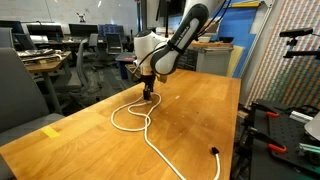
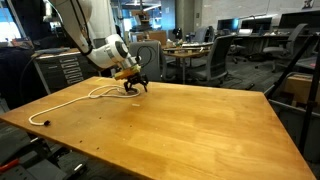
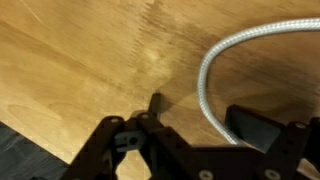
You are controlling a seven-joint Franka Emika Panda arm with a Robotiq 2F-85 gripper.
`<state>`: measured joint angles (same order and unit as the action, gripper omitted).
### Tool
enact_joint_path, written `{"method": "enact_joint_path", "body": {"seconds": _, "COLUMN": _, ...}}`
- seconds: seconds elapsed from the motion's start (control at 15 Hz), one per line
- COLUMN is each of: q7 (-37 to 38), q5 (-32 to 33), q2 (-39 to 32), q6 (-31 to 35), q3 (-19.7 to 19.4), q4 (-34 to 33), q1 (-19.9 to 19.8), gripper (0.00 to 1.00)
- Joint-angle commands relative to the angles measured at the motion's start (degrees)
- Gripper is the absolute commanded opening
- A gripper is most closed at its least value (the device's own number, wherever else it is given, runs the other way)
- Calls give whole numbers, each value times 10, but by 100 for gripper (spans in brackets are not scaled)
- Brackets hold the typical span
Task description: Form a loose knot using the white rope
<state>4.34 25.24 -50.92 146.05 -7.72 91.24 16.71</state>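
One bend of rope [image 3: 205, 80] lies flat on the bench [image 1: 200, 110] right under my hand [image 1: 148, 93], passing through the gap close beside one finger [image 3: 255, 125]. The rest trails toward the bench edge. Fingers stand apart, with nothing clamped yet.
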Motion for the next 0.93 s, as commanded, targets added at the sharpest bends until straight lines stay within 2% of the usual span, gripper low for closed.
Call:
{"method": "enact_joint_path", "body": {"seconds": 0.0, "q7": -23, "q5": -28, "q2": -32, "q6": -65, "q3": 17, "q4": -72, "q1": -24, "gripper": 34}}
{"method": "enact_joint_path", "body": {"seconds": 0.07, "q7": -35, "q5": -41, "q2": -36, "q6": -92, "q3": 26, "q4": -88, "q1": -33, "gripper": 37}}
{"method": "enact_joint_path", "body": {"seconds": 0.2, "q7": -53, "q5": -60, "q2": -45, "q6": -136, "q3": 41, "q4": -116, "q1": -48, "gripper": 34}}
{"method": "enact_joint_path", "body": {"seconds": 0.47, "q7": -85, "q5": -99, "q2": -53, "q6": -218, "q3": 68, "q4": -160, "q1": -72, "gripper": 43}}
{"method": "enact_joint_path", "body": {"seconds": 0.53, "q7": -92, "q5": -105, "q2": -48, "q6": -238, "q3": 73, "q4": -166, "q1": -76, "gripper": 42}}
{"method": "enact_joint_path", "body": {"seconds": 0.6, "q7": -110, "q5": -112, "q2": -30, "q6": -256, "q3": 83, "q4": -159, "q1": -82, "gripper": 18}}
{"method": "enact_joint_path", "body": {"seconds": 0.67, "q7": -104, "q5": -107, "q2": -16, "q6": -253, "q3": 81, "q4": -151, "q1": -78, "gripper": 18}}
{"method": "enact_joint_path", "body": {"seconds": 0.8, "q7": -112, "q5": -112, "q2": 17, "q6": -231, "q3": 94, "q4": -126, "q1": -84, "gripper": 7}}
{"method": "enact_joint_path", "body": {"seconds": 0.87, "q7": -117, "q5": -120, "q2": 27, "q6": -231, "q3": 103, "q4": -123, "q1": -86, "gripper": 6}}
